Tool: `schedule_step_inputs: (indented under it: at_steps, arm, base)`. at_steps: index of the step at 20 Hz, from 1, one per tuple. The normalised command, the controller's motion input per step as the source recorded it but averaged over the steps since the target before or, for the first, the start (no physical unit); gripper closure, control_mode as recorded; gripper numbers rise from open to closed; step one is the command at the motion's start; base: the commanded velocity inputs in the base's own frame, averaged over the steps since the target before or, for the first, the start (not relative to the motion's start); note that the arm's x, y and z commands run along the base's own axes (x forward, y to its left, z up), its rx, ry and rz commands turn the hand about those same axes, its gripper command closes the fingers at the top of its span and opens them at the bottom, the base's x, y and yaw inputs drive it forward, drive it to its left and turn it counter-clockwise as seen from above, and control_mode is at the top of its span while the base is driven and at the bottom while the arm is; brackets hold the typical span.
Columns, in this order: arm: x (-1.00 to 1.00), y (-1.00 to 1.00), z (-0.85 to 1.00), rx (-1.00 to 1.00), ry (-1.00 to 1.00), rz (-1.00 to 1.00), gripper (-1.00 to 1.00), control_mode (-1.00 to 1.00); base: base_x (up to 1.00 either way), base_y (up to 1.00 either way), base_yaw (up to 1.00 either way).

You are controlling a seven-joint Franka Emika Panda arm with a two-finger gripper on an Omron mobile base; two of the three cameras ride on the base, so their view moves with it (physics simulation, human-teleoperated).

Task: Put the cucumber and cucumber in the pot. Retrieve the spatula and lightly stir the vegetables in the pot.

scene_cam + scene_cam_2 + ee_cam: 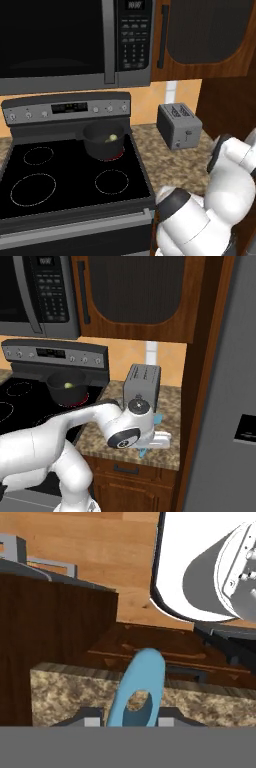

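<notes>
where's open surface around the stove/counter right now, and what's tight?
Free: the three cooktop rings left of and in front of the pot, and the granite counter between stove edge and toaster. Tight: the counter's front edge by the toaster, where the gripper closes on the spatula.

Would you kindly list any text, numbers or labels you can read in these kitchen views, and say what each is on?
No text can be read anywhere.
Microwave keypad: button labels and display, too small and blurred.
Stove control panel: clock display, blurred.
Toaster: no markings visible.
Fridge panel: dark, nothing legible.
</notes>
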Motion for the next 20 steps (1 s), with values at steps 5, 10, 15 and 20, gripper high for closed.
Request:
schedule_step_inputs:
  at_steps: [5,10,15,20]
  arm:
    - [-0.58,0.52,1.0,-0.24,0.1,0.12,1.0,-1.0]
    - [-0.24,0.65,0.92,-0.4,0.06,0.41,1.0,-1.0]
    - [-0.07,0.68,0.64,-0.46,0.0,0.59,1.0,-1.0]
    - [0.0,0.58,0.63,-0.44,0.0,0.57,1.0,-1.0]
  base:
    - [0.0,0.0,0.0]
    - [0.0,0.0,0.0]
    - [0.0,0.0,0.0]
    - [0.0,0.0,0.0]
